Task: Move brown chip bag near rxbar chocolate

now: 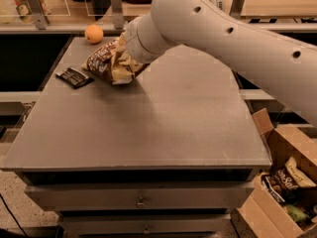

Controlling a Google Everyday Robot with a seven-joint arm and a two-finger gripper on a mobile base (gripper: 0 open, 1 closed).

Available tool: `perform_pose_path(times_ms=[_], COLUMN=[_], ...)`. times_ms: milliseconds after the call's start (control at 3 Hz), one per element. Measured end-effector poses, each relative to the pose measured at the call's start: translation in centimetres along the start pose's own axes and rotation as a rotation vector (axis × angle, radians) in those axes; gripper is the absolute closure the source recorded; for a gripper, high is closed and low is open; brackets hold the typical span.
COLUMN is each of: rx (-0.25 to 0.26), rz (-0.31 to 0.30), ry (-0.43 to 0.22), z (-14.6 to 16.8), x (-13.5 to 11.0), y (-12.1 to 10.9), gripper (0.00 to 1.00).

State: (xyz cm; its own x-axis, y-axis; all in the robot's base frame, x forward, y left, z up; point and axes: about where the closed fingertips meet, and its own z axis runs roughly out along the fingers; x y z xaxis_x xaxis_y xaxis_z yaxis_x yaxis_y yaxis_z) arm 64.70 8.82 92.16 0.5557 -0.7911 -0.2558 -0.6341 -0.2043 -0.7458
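The brown chip bag (108, 62), crinkly with cream edges and a dark brown panel, lies tilted at the table's far left. The rxbar chocolate (74, 77), a small dark flat bar, lies just left of the bag, a short gap apart. My gripper (130, 58) is at the bag's right end, hidden behind the thick white arm and the bag's crumpled top. The bag appears held and pulled along by it.
A round orange fruit (94, 33) sits at the far left corner of the grey table (163, 123). An open cardboard box (287, 182) with snack bags, one lettered "Salt", stands on the floor at the right. Shelving runs behind the table.
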Motion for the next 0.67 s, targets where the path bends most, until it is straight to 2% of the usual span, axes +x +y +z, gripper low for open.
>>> perform_pose_path(times_ms=[333,667], rx=[0.012,-0.002], rz=[-0.012,-0.038], ry=[-0.061,-0.082], z=[-0.54,-0.62], x=[-1.14,-1.98], y=[-0.16,0.01], gripper=[0.84,0.61])
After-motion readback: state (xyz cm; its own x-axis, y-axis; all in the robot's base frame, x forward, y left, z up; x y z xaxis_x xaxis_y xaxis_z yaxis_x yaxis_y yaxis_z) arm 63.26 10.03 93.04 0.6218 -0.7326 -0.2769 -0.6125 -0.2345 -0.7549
